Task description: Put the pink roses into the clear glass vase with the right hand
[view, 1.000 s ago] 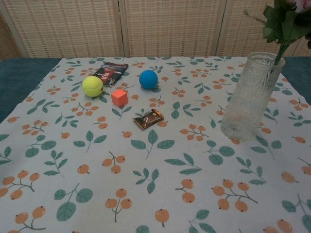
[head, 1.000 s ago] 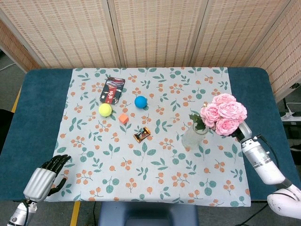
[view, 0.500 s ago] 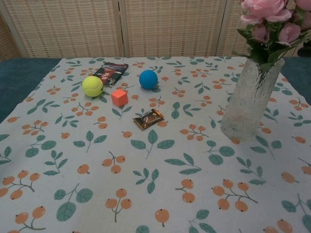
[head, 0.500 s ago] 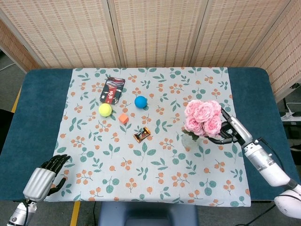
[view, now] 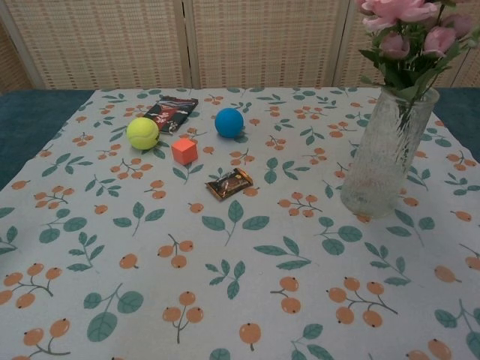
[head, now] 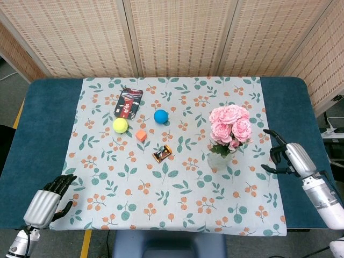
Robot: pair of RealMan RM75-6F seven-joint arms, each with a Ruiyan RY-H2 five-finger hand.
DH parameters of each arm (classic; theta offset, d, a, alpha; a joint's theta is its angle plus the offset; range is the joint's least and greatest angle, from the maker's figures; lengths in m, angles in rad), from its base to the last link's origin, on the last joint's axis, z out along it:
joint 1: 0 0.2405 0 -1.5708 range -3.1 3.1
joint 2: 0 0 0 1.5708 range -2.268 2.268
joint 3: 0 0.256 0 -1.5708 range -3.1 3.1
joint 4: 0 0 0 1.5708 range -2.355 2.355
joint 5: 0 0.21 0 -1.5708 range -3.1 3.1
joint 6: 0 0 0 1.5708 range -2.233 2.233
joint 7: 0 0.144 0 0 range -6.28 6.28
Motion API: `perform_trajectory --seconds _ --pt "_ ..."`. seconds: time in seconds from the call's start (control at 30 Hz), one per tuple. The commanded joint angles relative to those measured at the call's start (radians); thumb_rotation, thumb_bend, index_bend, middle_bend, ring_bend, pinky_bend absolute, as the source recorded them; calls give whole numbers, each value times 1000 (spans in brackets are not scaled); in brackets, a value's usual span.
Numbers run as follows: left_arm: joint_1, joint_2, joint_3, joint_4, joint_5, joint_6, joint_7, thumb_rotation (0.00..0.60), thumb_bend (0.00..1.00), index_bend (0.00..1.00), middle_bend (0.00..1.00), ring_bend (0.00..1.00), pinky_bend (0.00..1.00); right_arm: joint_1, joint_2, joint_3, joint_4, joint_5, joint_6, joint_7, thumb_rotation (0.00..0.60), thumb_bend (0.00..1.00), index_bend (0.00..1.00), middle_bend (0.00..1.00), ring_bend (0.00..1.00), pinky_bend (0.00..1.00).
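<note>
The pink roses [head: 230, 127] stand upright in the clear glass vase [head: 220, 159] on the right part of the floral cloth. In the chest view the roses [view: 409, 30] rise out of the ribbed vase [view: 385, 154], stems inside it. My right hand [head: 287, 158] is apart from the vase, to its right over the blue table edge, fingers spread and holding nothing. My left hand [head: 45, 202] hovers over the front left corner, fingers loosely curled with nothing in them. Neither hand shows in the chest view.
A yellow ball [head: 120, 125], blue ball [head: 160, 116], orange cube [head: 141, 135], snack wrapper [head: 162, 154] and a dark packet [head: 128, 102] lie left of the vase on the cloth [head: 177, 193]. Woven screens stand behind the table.
The right hand let go of the roses, which now stand in the vase, and drew back to the right. The left hand barely shifted.
</note>
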Motion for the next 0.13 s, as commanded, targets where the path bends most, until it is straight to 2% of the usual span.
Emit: perform_trajectory --seconds 0.03,0.13 --pt "2 2 -1 -5 4 8 1 600 382 111 131 146 364 -184 -65 24 -116 168 231 -851 600 91 16 561 510 898" --pt "3 3 -1 -5 6 10 2 600 382 111 131 146 365 -206 -51 0 -159 133 253 -877 600 85 2 487 430 856"
